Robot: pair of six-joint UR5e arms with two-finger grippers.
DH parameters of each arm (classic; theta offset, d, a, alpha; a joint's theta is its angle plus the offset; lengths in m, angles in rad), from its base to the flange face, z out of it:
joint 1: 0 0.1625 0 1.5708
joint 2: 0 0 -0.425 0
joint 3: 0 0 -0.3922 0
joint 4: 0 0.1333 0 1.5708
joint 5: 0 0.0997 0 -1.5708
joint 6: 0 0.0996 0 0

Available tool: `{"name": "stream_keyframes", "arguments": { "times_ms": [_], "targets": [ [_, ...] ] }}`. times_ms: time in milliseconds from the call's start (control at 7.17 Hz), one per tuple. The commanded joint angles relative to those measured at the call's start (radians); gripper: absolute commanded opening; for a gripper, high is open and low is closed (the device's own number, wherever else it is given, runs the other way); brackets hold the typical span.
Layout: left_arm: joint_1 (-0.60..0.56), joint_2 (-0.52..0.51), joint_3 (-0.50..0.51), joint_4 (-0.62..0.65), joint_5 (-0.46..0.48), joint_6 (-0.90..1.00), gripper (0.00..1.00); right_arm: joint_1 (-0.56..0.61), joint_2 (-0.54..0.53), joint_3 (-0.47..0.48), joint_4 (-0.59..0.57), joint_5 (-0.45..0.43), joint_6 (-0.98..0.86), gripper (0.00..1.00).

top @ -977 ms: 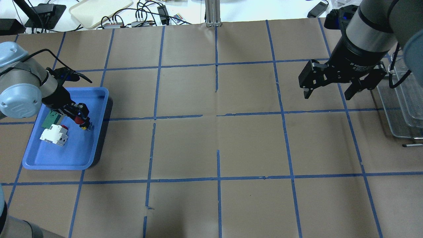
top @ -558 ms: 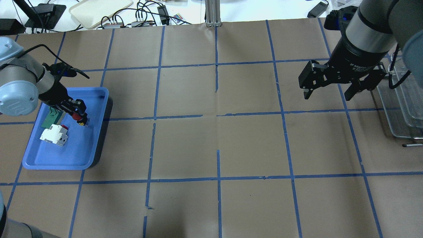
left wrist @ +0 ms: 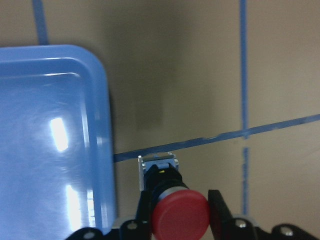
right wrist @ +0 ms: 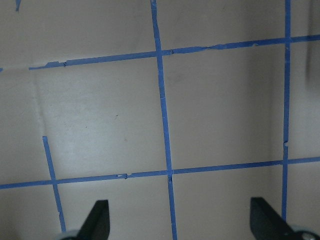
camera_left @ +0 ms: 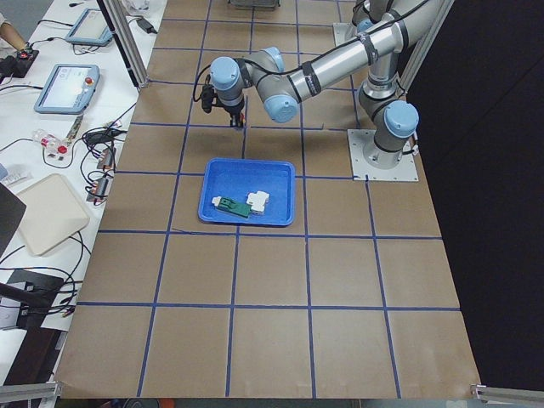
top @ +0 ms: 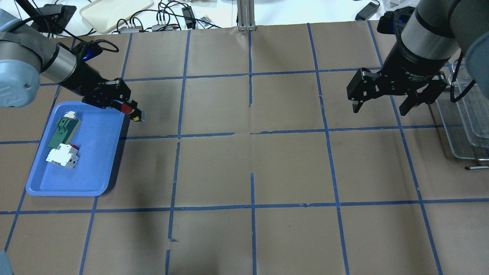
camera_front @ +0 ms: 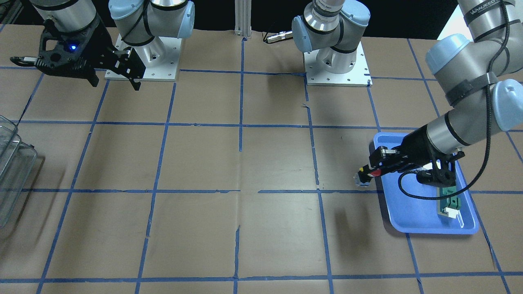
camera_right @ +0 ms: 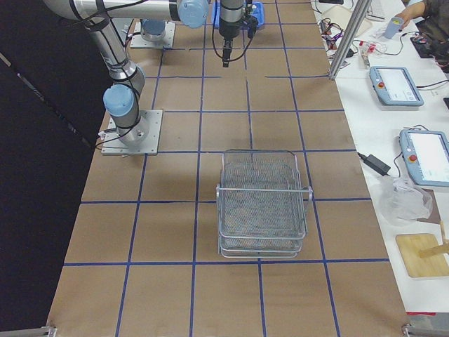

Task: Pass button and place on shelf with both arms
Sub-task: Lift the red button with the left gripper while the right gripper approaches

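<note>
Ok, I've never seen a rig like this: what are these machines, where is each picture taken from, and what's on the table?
Two jointed robot arms with black two-finger grippers stand at a brown paper-covered table taped into blue squares. Four pictures come from fixed cameras: behind the robot, facing it, and at each table end. Two come from cameras on the wrists. The left gripper is shut on a small red-capped push-button switch, held in the air just beyond the blue plastic tray, in which a green flat component and a white block-shaped component lie. The right gripper is open and empty, near the tiered wire shelf.
</note>
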Motion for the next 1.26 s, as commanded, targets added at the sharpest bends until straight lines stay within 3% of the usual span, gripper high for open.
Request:
{"name": "stream_keyframes", "arguments": {
  "times_ms": [0, 140, 419, 698, 837, 1116],
  "targets": [
    [-0.149, 0.014, 0.021, 0.046, -0.273, -0.526, 0.0, -0.123, 0.012, -0.009, 0.012, 0.045, 0.002, 1.0],
    [-0.181, 0.01, 0.02, 0.132, -0.392, -0.692, 0.0, -0.165, 0.012, -0.009, 0.014, 0.154, 0.017, 1.0],
    [-0.31, -0.007, 0.021, 0.363, -0.479, -1.095, 0.0, -0.194, 0.015, -0.006, 0.014, 0.271, 0.272, 1.0],
    [-0.431, -0.018, 0.018, 0.41, -0.383, -1.371, 0.0, -0.194, 0.03, -0.007, 0.003, 0.534, 0.566, 1.0],
    [-0.433, -0.017, 0.023, 0.409, -0.398, -1.39, 0.0, -0.196, 0.03, -0.006, 0.008, 0.569, 0.709, 1.0],
    [-0.436, -0.012, 0.023, 0.412, -0.438, -1.528, 0.0, -0.21, 0.077, -0.006, 0.002, 0.683, 0.738, 1.0]
  ]
}}
